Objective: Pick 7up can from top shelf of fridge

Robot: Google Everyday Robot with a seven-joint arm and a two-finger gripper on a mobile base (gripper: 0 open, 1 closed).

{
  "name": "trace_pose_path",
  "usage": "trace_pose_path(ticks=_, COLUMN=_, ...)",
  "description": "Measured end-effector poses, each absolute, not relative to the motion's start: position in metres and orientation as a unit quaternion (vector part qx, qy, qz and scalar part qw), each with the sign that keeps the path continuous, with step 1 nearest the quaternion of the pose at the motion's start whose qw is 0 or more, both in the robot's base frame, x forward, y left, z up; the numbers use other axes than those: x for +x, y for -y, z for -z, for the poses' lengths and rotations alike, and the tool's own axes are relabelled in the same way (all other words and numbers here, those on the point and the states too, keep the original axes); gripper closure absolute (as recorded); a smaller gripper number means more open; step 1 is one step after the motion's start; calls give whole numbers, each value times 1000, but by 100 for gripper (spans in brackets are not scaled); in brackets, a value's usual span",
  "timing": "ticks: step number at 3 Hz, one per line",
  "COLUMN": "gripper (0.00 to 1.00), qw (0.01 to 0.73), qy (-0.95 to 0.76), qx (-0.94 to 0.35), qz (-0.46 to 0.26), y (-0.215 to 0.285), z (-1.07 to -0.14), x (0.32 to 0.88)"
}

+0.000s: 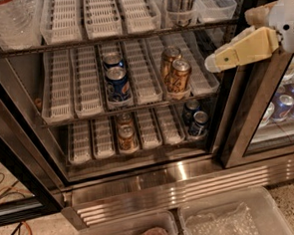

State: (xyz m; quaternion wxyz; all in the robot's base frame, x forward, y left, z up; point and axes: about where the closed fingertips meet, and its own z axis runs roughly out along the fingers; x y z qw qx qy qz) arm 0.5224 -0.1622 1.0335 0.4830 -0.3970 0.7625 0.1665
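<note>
A: Far left first?
B: Clear plastic tub (9, 20) at the left end of the top shelf (112, 39), the uppermost dark wire rack w/ whitish ribbed can lanes. All inside the fridge (156, 181), a tall drinks cooler w/ stainless slatted base.
A: Mid rack?
B: Two blue Pepsi cans (117, 81) in one lane. Two golden-brown cans (176, 73) a couple of lanes to the right.
A: Target?
B: Silvery striped 7up can (180, 1), upright in a lane twd the right end of the top shelf, its top out of view.
A: Tool?
B: Pale yellow two-finger gripper (229, 38), right of the can and a bit lower, in front of the dark door frame, not touching the can. Fingers spread, nothing btwn them.
A: Beyond that?
B: Glass-fronted cooler (267, 132) w/ blue cans behind the pane.
</note>
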Motion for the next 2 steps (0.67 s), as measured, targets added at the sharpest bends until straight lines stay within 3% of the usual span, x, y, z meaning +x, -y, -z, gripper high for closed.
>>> trace_pose_path(ticks=2, gripper=0, qw=491, qy=-755, qx=-400, qz=-172, y=150, z=-1035, x=526)
